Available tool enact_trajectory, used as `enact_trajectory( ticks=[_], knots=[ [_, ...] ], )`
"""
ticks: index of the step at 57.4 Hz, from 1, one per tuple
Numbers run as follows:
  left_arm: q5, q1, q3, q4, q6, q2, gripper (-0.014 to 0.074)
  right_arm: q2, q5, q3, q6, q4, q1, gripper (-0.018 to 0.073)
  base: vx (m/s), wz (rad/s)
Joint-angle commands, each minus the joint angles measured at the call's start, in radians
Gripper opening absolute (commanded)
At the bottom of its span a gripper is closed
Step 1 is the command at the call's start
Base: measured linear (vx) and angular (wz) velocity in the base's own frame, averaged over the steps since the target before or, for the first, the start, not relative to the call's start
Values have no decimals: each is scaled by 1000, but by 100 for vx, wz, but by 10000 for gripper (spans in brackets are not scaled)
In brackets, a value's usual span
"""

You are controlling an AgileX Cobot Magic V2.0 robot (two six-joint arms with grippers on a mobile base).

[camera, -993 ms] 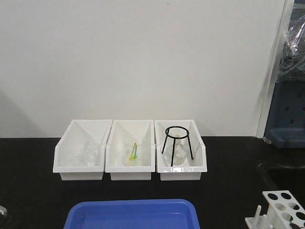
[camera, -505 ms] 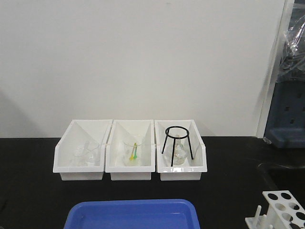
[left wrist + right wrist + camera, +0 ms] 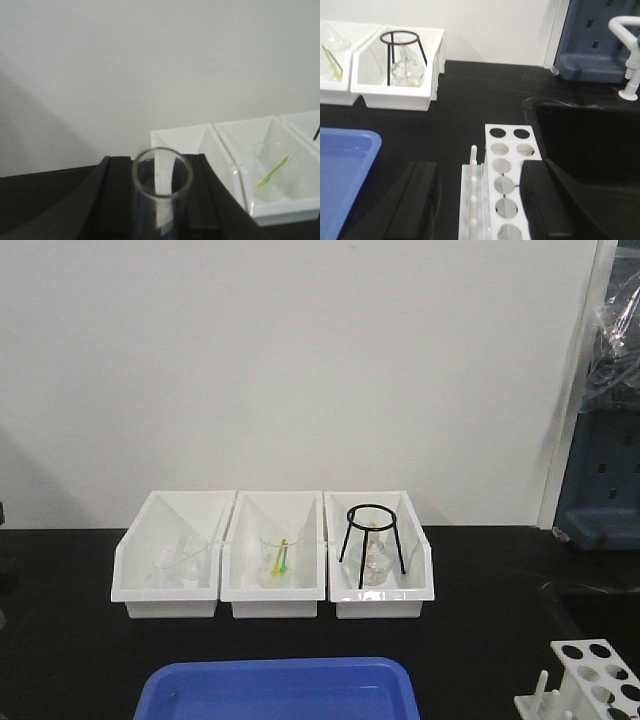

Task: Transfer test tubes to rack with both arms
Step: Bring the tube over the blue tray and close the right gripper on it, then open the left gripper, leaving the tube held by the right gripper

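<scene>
Left gripper: my fingers pinch a clear test tube, open rim facing the camera.
Right gripper: my fingers spread wide, short of the rack.
Rack: near right, right of the blue tray.

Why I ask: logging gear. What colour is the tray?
Blue all over; the front view shows the tray best.

A plain off-white wall stands behind the flat black table top, with a soft shadow at its left. Near the right edge of the table a black sink is sunk in, and behind it a grey-blue plastic panel with a white tap
</scene>
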State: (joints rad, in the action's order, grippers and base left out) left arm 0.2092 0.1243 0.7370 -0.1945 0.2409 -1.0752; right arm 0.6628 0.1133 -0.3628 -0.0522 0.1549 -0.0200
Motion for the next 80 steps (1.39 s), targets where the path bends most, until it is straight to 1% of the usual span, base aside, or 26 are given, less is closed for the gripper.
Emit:
enact_trajectory(
  ticks=[1, 9, 14, 17, 18, 22, 26, 31, 34, 35, 36, 40, 48, 52, 56, 59, 67, 70, 73, 80],
  knots=[
    [71, 20, 73, 0, -103, -9, -4, 28, -62, -38, 27, 12, -1, 435, 0, 0],
    [115, 84, 87, 0, -199, -58, -4, 94, -59, -61, 67, 7, -1, 435, 0, 0],
    [181, 136, 87, 0, -276, -106, -4, 137, -60, -93, 99, 3, -24, 435, 0, 0],
    [231, 163, 87, 0, -315, -132, -4, 163, -60, -116, 108, 3, -67, 435, 0, 0],
    [255, 181, 87, 3, -341, -151, -4, 175, -61, -127, 110, 3, -80, 435, 0, 0],
    [322, 222, 87, 21, -399, -197, -4, 214, -62, -157, 113, 3, -159, 435, 0, 0],
    [387, 261, 87, 52, -475, -250, -4, 266, -62, -194, 113, 3, -242, 435, 0, 0],
    [449, 305, 87, 116, -583, -312, -4, 342, -62, -247, 113, 3, -344, 435, 0, 0],
    [475, 334, 87, 184, -670, -355, -4, 389, -61, -283, 113, 3, -393, 435, 0, 0],
    [482, 339, 87, 201, -679, -364, -4, 401, -61, -292, 113, 3, -414, 435, 0, 0],
    [491, 348, 87, 230, -716, -379, -4, 418, -59, -306, 113, 3, -428, 435, 0, 0],
    [519, 371, 87, 334, -811, -422, -4, 470, -46, -358, 113, 4, -493, 435, 0, 0],
    [598, 384, 87, 486, -1006, -497, -4, 555, 32, -461, 133, 5, -583, 435, 0, 0],
    [644, 383, 87, 524, -1081, -524, -4, 586, 64, -502, 146, 5, -608, 435, 0, 0],
    [702, 383, 87, 542, -1127, -557, -4, 615, 79, -537, 146, 0, -620, 435, 0, 0],
    [745, 383, 87, 559, -1144, -575, -4, 635, 87, -563, 143, 0, -620, 437, 0, 0],
    [858, 383, 87, 655, -1217, -617, -4, 686, 119, -633, 143, -29, -621, 447, 0, 0],
    [891, 383, 87, 682, -1228, -633, -4, 704, 147, -661, 152, -39, -621, 452, 0, 0],
    [904, 383, 87, 696, -1235, -646, -4, 724, 173, -688, 165, -48, -621, 458, 0, 0],
    [907, 383, 87, 697, -1237, -658, -4, 758, 205, -727, 208, -57, -621, 476, 0, 0]
  ],
)
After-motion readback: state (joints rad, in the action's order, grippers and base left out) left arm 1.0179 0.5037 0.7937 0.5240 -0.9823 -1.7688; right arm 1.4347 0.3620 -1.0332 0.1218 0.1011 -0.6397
